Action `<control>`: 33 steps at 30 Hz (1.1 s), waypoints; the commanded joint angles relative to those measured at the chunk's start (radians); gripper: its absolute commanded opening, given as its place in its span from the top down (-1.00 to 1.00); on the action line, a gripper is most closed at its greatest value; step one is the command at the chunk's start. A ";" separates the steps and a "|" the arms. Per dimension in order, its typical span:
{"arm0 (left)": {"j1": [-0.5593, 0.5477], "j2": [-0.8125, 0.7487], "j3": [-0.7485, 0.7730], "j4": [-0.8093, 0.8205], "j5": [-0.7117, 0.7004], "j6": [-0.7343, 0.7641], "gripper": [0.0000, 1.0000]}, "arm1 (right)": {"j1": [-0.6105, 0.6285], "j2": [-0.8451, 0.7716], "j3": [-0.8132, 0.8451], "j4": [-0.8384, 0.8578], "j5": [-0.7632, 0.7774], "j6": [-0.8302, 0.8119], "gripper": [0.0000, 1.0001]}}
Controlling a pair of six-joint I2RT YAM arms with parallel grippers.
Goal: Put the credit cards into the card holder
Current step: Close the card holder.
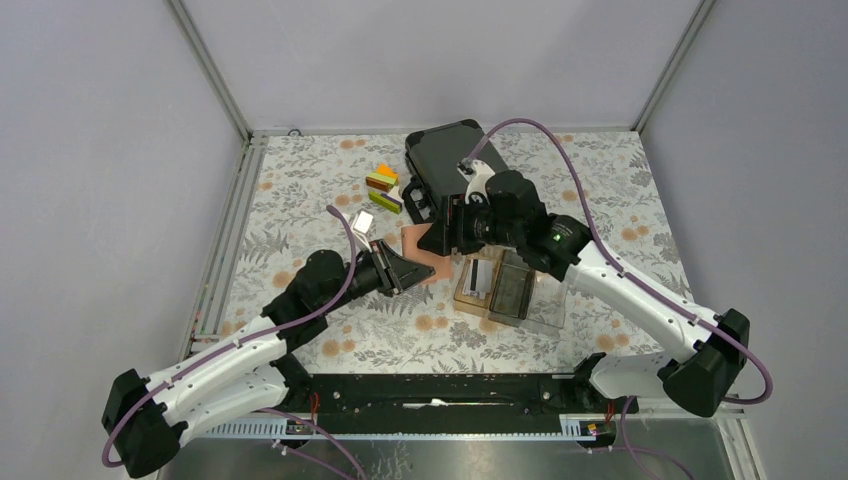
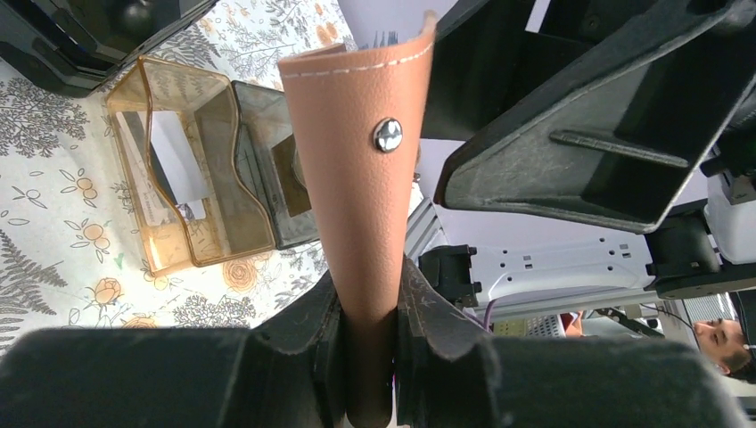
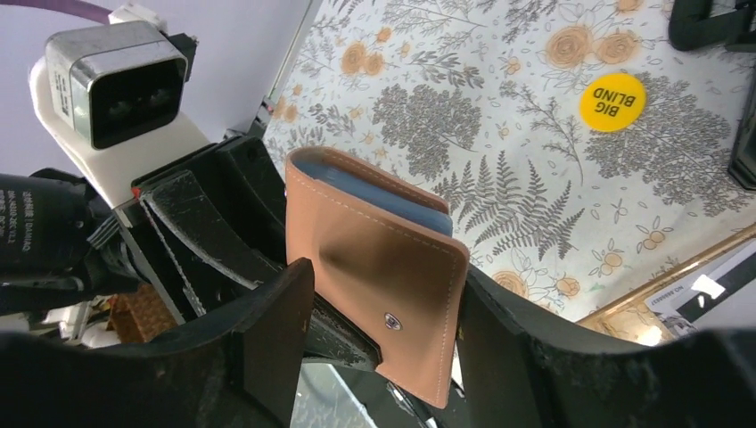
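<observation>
While the left gripper [image 2: 370, 287] is pinched tight on the card holder [image 2: 349, 192] at the tabletop's middle, the right gripper [image 3: 383, 299] is partly open and closing; its fingers [image 3: 267, 343] flank the card holder

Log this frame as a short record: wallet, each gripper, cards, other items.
card holder: folded shut, held up, snap facing out
left gripper: shut on the card holder's edge
right gripper: fingers either side of the card holder, contact unclear
credit cards: one pale one seen, in the clear tray
other: black case, coloured blocks, yellow disc
</observation>
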 commanded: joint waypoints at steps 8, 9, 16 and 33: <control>-0.001 0.030 0.043 0.021 -0.038 -0.003 0.32 | 0.138 0.097 0.112 -0.042 0.213 0.040 -0.20; -0.001 0.034 0.040 0.028 -0.035 -0.006 0.30 | 0.143 0.101 0.110 -0.038 0.225 0.046 -0.19; 0.005 0.038 0.014 0.067 -0.024 -0.025 0.33 | 0.155 0.112 0.088 -0.002 0.224 0.071 -0.19; 0.018 0.059 -0.006 0.121 0.049 -0.006 0.66 | 0.194 0.108 0.062 0.034 0.334 0.087 -0.35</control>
